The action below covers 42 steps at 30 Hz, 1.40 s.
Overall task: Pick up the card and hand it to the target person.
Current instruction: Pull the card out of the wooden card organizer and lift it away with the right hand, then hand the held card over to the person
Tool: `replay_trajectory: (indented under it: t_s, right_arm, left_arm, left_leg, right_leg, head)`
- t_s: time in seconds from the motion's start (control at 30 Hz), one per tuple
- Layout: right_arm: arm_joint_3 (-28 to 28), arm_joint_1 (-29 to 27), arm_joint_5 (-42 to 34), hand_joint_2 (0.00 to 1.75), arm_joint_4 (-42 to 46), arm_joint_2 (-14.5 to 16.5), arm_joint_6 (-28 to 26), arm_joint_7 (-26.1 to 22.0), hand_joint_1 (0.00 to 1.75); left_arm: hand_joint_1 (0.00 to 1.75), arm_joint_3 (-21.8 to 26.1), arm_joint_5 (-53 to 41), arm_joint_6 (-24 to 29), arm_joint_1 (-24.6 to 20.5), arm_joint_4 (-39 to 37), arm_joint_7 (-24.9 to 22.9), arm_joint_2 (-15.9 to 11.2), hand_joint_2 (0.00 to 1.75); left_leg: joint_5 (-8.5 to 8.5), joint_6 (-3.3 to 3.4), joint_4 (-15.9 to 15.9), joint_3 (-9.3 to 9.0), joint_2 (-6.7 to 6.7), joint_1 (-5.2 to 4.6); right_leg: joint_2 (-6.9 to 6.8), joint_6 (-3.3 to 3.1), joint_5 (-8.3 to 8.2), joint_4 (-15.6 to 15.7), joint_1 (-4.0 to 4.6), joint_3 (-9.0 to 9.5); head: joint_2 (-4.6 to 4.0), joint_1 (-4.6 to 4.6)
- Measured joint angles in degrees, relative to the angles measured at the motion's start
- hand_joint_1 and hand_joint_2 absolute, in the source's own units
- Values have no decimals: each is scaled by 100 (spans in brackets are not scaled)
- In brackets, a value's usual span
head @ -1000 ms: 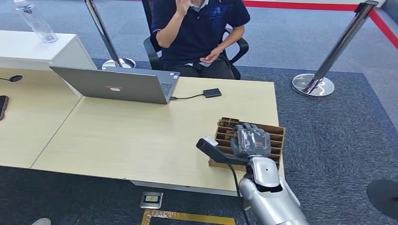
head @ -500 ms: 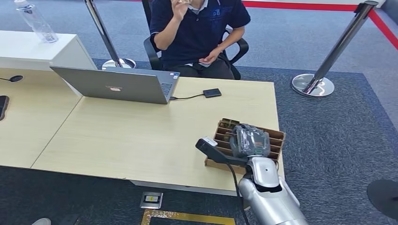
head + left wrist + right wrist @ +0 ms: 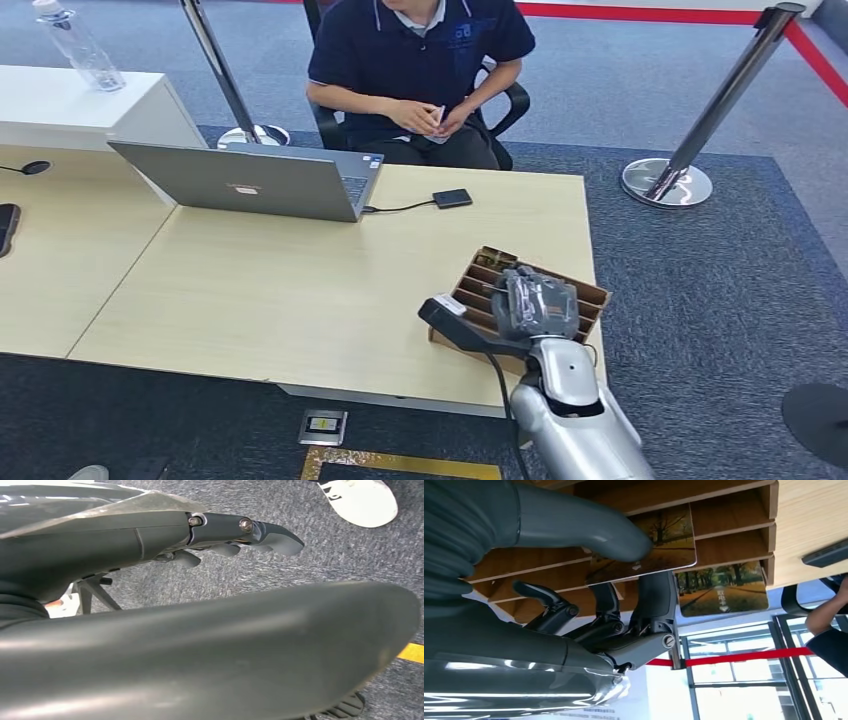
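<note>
At lower right of the head view the right hand [image 3: 538,303] pinches a card [image 3: 649,542] between thumb and fingers inside the slotted wooden rack [image 3: 590,293]; lifting it out and handing it to the seated person [image 3: 420,60] remain

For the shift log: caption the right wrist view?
Right hand pinches a card in the wooden rack.
</note>
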<state>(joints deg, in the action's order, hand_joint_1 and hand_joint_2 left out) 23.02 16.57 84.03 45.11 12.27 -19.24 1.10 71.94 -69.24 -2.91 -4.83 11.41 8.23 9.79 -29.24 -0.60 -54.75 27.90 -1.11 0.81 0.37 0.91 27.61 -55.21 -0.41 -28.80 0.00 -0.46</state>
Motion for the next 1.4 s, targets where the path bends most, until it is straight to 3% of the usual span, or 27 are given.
replay_trajectory:
  t_s: [0.33, 0.67, 0.87, 1.03, 1.17, 1.4]
  right_arm:
    - [232, -286, -269, 175, 1276, -196, 228, -427, 175]
    - [582, -190, -901, 175, 2563, -398, 511, -781, 175]
    - [715, 261, -1035, 175, 2549, -351, 507, -923, 175]
    - [799, 1105, -1155, 175, 1695, -30, 422, -968, 175]
    - [830, 1695, -1167, 175, 898, 248, 350, -901, 175]
    - [819, 2533, -921, 175, -484, 474, 222, -317, 175]
  left_arm:
    - [0, 2, 44, -4, -1, 0, 62, 0, 0]
    - [0, 10, 93, -4, -5, 0, 140, 0, 0]
    - [0, 10, 86, -4, -15, 0, 197, 5, 0]
    - [0, 10, 102, -3, -50, -1, 252, 12, 0]
    - [0, 10, 120, 11, -58, -4, 252, 20, 175]
    - [0, 13, 113, 15, -73, -13, 200, 35, 175]
  left_leg:
    - [0, 0, 0, 2, 0, 0]
    - [2, -1, 0, 2, 0, 0]
    - [6, -3, 0, 2, 0, 0]
    - [17, -11, 0, 2, 2, 1]
    - [24, -10, 0, 3, 2, 2]
    - [28, -7, -1, 7, 2, 0]
  right_leg:
    - [0, 0, 0, 0, 0, -3]
    - [0, -2, -3, 0, 0, -2]
    - [0, -6, -7, -3, 0, -2]
    - [0, -11, -13, -9, 0, -5]
    - [0, -14, -16, -11, 1, -6]
    - [0, -13, -24, -10, 0, -11]
  head:
    - [0, 1]
    - [0, 0]
    - [0, 2]
    - [0, 0]
    - [0, 1]
    - [0, 0]
